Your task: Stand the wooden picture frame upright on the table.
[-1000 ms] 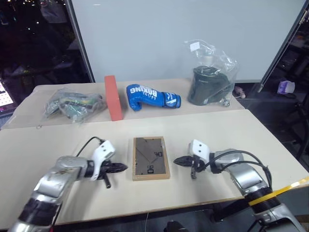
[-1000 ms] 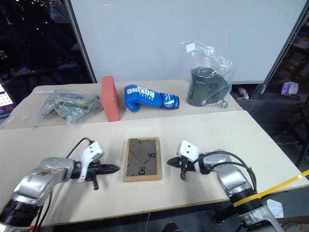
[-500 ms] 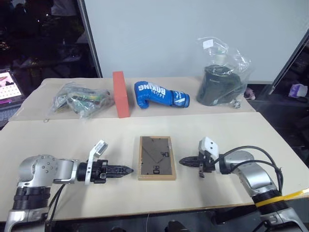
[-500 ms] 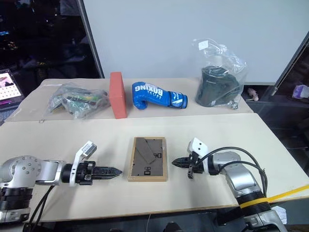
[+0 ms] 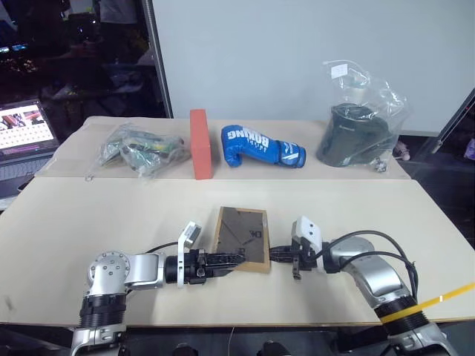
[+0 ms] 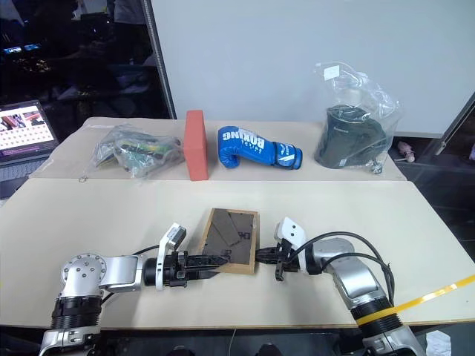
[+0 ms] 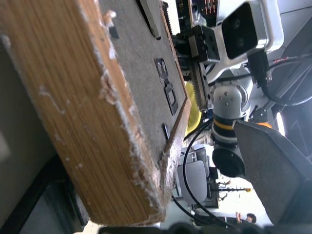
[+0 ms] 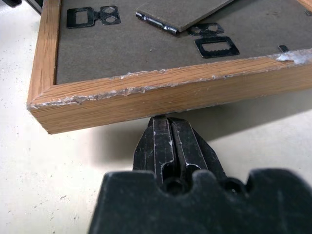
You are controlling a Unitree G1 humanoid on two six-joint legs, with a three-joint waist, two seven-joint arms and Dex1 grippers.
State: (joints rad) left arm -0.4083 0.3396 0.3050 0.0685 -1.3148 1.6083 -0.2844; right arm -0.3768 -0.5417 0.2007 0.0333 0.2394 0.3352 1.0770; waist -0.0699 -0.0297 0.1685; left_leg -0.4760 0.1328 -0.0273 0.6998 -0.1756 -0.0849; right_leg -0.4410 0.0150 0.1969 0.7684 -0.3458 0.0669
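1. The small rectangular light-wood picture frame (image 5: 242,239) lies back-up near the front middle of the large light beige tabletop (image 5: 89,215); its dark grey-brown backing and fold-out stand face the ceiling; its long axis runs roughly from 6 to 12 o'clock, leaning a little toward 1.

2. The left gripper (image 5: 228,259), with its two black fingers, reaches in from 9 o'clock at the frame's near-left corner; its fingers are spread apart; the left wrist view shows the frame's wooden edge very close, with one finger (image 7: 278,170) to its side; I cannot tell whether either finger touches the wood.

3. The right gripper (image 5: 276,254) comes in from 3 o'clock at the frame's near-right corner; its fingers are pressed together and hold nothing; in the right wrist view the closed tips (image 8: 168,134) sit right at the bottom of the frame's side rail, touching it or nearly so.

4. The frame lies between the two hands, both at its near short end; neither is clearly nearer; in my judgement the lift turns on the left fingers closing across the near-left edge while the right tips brace or pry from below.
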